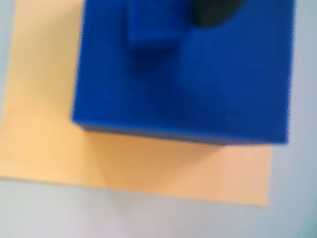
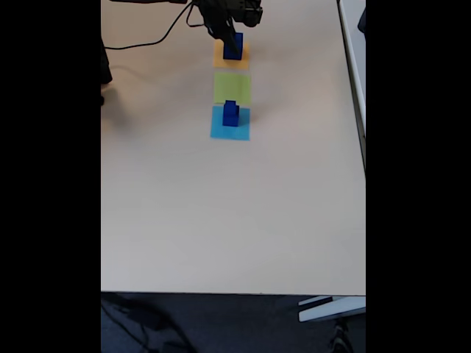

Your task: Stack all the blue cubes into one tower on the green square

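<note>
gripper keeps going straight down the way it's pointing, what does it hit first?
Most likely the blue cube on the orange square: the wrist view looks straight onto its top face at close range. In the fixed view the gripper sits right over that cube. Whether it already touches is unclear; the wrist view is blurred.

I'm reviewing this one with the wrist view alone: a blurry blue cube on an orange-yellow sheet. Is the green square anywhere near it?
Observer: Yes. In the fixed view the green square lies right next to the orange-yellow square, between it and a light-blue square.
Operator: And where are the other blue cubes?
Observer: A dark blue shape stands on the light-blue square. It is taller than it is wide, so it may be two cubes stacked, but it is too small to tell.
</note>
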Controlling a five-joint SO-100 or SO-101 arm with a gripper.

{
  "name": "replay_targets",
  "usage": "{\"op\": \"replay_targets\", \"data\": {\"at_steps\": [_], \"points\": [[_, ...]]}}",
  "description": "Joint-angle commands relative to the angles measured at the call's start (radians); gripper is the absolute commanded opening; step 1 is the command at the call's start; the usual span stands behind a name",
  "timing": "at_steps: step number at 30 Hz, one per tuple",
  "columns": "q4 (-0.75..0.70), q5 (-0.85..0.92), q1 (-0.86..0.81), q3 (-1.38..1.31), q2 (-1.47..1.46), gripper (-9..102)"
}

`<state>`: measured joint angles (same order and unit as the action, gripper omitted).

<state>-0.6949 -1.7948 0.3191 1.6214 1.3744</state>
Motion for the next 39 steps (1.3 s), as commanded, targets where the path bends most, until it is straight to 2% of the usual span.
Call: {"op": "replay_targets", "data": {"at_steps": [1,21,39], "points": [[0.003,0.015,-0.012,-0.025,0.014,26],[0.009,0.018,-0.011,-0.048,-0.015,28],[0.014,0.034,-0.026,-0.032,-0.006,15]]}}
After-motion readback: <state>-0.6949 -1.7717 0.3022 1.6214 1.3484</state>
